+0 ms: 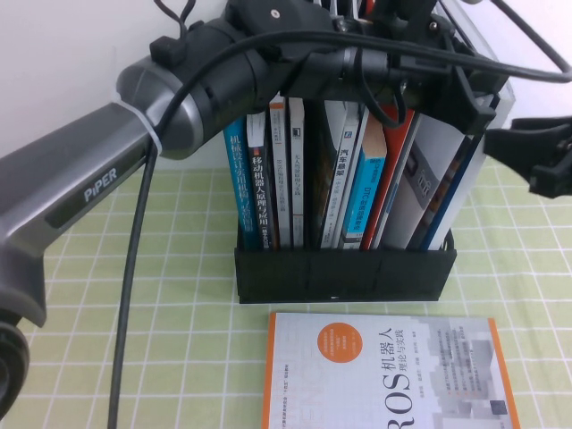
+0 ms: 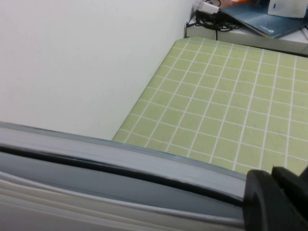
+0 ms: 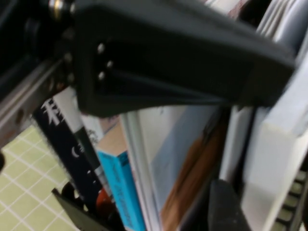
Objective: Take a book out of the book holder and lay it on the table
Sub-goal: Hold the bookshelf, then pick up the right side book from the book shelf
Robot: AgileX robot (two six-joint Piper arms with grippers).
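Observation:
The black book holder (image 1: 344,273) stands on the green checked table (image 1: 179,268), full of upright books. The book (image 1: 435,179), thin with a pale cover and a dark blue edge, leans at the holder's right end. My left gripper (image 1: 465,96) reaches over the book tops and is shut on the book's top edge (image 2: 120,161); one black finger (image 2: 269,202) presses against it. My right gripper (image 1: 517,159) hovers just right of the holder, open and empty. One of its fingers (image 3: 224,207) shows beside the books.
A white, orange-edged ROS book (image 1: 384,375) lies flat in front of the holder. A white wall (image 2: 72,57) runs behind the holder. Cables and a dark blue object (image 2: 260,19) lie past the cloth's far edge.

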